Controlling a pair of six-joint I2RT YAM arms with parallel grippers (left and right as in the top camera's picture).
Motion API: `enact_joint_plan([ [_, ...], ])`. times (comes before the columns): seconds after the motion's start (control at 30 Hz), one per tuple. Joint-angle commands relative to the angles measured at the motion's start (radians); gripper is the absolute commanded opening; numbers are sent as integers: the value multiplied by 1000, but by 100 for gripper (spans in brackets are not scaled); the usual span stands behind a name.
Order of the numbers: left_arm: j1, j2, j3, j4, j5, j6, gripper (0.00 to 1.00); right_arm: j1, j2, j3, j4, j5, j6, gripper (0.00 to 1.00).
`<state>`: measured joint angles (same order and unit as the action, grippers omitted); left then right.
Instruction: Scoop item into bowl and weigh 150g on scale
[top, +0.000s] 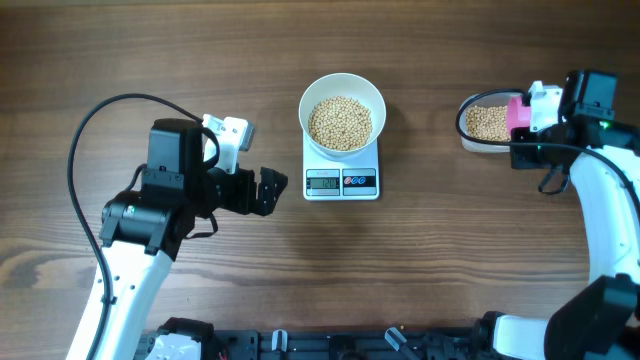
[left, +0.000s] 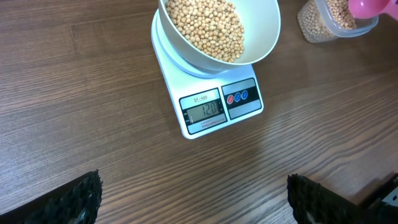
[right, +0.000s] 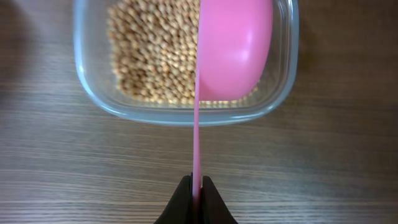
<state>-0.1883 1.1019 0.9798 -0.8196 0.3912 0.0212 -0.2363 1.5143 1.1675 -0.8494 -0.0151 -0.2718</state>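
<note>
Right hand (right: 197, 185) tight on pink scoop (right: 235, 50) handle; left hand (top: 274, 192) wide open, empty.

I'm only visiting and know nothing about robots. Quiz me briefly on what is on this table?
1. True or false: the round white bowl of small pale-beige beans stands on the small white square digital scale.
2. The right gripper is shut on: A) the pink plastic scoop; B) the bowl; C) nothing.
3. Which gripper stands wide open and empty?
Key: 1 true; 2 A; 3 the left gripper.
</note>
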Motion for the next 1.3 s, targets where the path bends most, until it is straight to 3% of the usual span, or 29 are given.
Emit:
enact_joint_plan([
  [0.0,5,5,2,0,12,1,100,2,31,15,5,88,-18,4],
  [0.27,5,5,2,0,12,1,100,48,79,15,40,217,-14,4],
  [0.57,5,5,2,0,12,1,100,117,146,15,40,212,-12,4],
  [1.27,5,5,2,0,12,1,100,77,162,15,26,-179,-8,4],
])
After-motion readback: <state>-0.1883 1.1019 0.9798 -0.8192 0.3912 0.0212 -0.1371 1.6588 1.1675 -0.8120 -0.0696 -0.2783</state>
